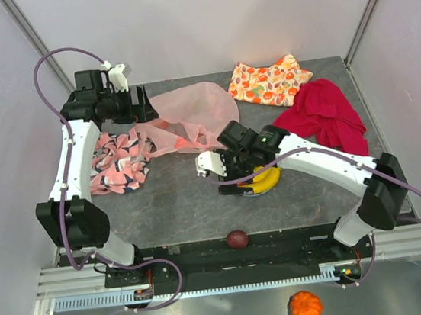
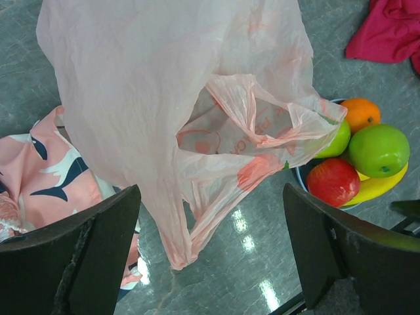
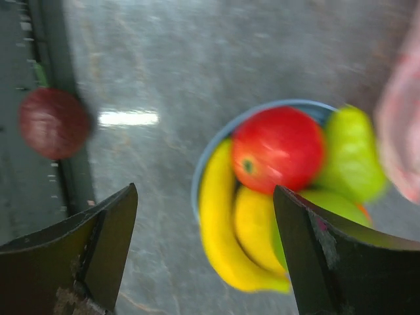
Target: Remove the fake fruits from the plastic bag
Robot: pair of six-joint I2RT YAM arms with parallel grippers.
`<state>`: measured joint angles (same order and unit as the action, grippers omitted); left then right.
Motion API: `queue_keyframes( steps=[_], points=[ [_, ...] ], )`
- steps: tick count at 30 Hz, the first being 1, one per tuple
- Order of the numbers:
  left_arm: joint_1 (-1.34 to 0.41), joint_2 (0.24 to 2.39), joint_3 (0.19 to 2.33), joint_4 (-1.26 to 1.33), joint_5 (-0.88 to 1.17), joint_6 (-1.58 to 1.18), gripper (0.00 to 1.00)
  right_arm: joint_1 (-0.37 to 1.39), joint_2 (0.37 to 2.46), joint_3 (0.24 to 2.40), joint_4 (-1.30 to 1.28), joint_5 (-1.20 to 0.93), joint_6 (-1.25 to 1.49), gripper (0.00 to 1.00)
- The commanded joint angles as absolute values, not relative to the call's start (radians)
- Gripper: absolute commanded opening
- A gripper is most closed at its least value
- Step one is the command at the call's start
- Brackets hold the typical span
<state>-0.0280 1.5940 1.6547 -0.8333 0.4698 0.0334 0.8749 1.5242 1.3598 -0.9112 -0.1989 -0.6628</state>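
The pink plastic bag [image 1: 193,112] lies crumpled at the back of the table; in the left wrist view [image 2: 170,98] its handle loop hangs between my fingers. My left gripper [image 1: 141,104] [image 2: 211,200] is open at the bag's left edge, gripping nothing. A blue plate [image 1: 276,182] [image 3: 209,147] holds a banana [image 3: 226,230], red apple [image 3: 279,149], green pear [image 3: 351,154], green apple [image 2: 378,149] and orange [image 2: 361,113]. My right gripper [image 1: 235,179] [image 3: 205,197] is open and empty just above the plate's edge. A dark purple fruit [image 1: 237,239] [image 3: 54,123] sits at the near edge.
A pink-and-black patterned cloth [image 1: 119,162] lies under the left arm. A fruit-print orange cloth [image 1: 269,81] and a red cloth [image 1: 325,116] lie at the back right. An orange pumpkin-like fruit [image 1: 305,307] sits off the table, below the arm bases.
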Motion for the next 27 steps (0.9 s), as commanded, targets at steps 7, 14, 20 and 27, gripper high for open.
queue_keyframes(
  steps=[7,14,20,27],
  points=[
    [-0.026,1.462,1.500,-0.819,0.538,0.011,0.95,0.913,1.601,1.332,-0.997,-0.558,-0.718,0.88],
    [-0.026,1.398,1.408,-0.764,0.534,0.009,0.94,1.031,1.529,1.093,-0.836,-0.565,-0.536,0.91],
    [-0.025,1.325,1.379,-0.739,0.499,-0.008,0.94,1.117,1.558,1.017,-0.674,-0.496,-0.391,0.92],
    [-0.025,1.278,1.359,-0.746,0.492,-0.005,0.95,1.147,1.623,1.043,-0.583,-0.436,-0.324,0.91]
  ],
)
